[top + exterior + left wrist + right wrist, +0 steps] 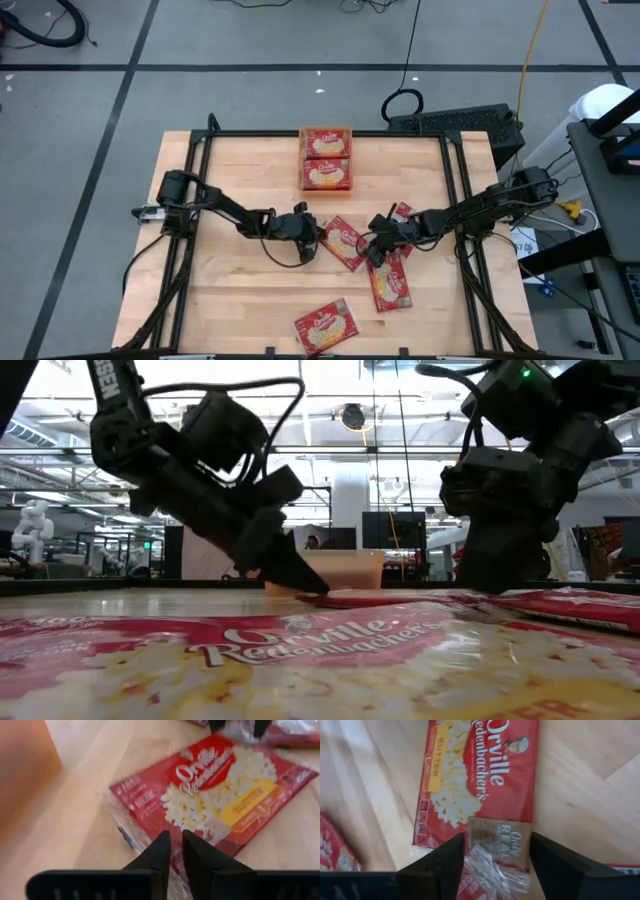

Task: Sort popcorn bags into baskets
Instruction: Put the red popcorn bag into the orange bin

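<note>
- The left gripper [312,228] is low over the middle of the table [240,290], its fingers [165,851] pinched nearly together on the clear wrapper edge of a popcorn bag [343,243] that lies face-up and tilted at the table's centre.
- The right gripper [377,243] sits just beside that bag on its other side, fingers [451,857] spread wide above the crinkled end of a second popcorn bag [485,775], gripping nothing.
- A third bag [390,283] lies just beyond the right gripper toward the near edge; another [402,214] peeks out under the right arm.
- One more bag [326,326] rests at the near edge, well apart from the rest.
- The orange basket [301,135] stands at the middle of the far edge, holding two bags [327,158] face-up one behind the other.
</note>
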